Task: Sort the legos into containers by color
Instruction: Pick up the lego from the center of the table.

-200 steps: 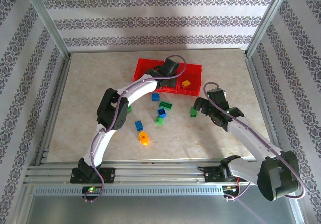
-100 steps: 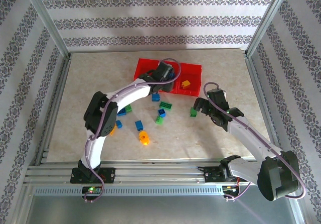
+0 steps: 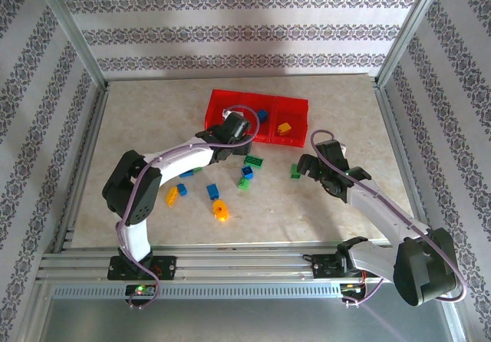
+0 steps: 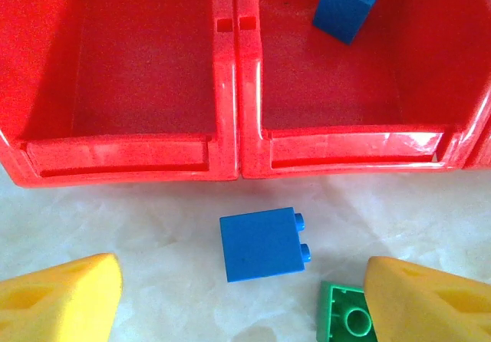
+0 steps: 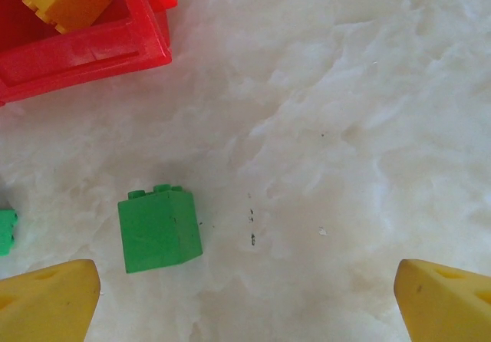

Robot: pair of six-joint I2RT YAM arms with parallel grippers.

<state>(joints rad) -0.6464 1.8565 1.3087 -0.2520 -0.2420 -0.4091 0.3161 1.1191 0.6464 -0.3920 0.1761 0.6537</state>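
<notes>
Left jaws are hanging spread, empty, before the red tray (image 4: 227, 139); right jaws, spread, are framing a green brick (image 5: 159, 231) near it, likely for pickup

your red tray (image 3: 224, 99) sits upper centre in the top view, three square open compartments in a row. the middle one holds a blue brick (image 3: 262, 115), the right one a yellow-orange brick (image 3: 285, 127). the rest lie loose below it. there's a second blue brick (image 4: 261, 244) on its side just in front of the tray wall, studs pointing right, with a green piece (image 4: 349, 319) near its lower right. a green cube (image 3: 294, 171) is centre right, and a small blue one (image 3: 212, 192) and an orange one (image 3: 221, 210) sit mid-frame.
</notes>
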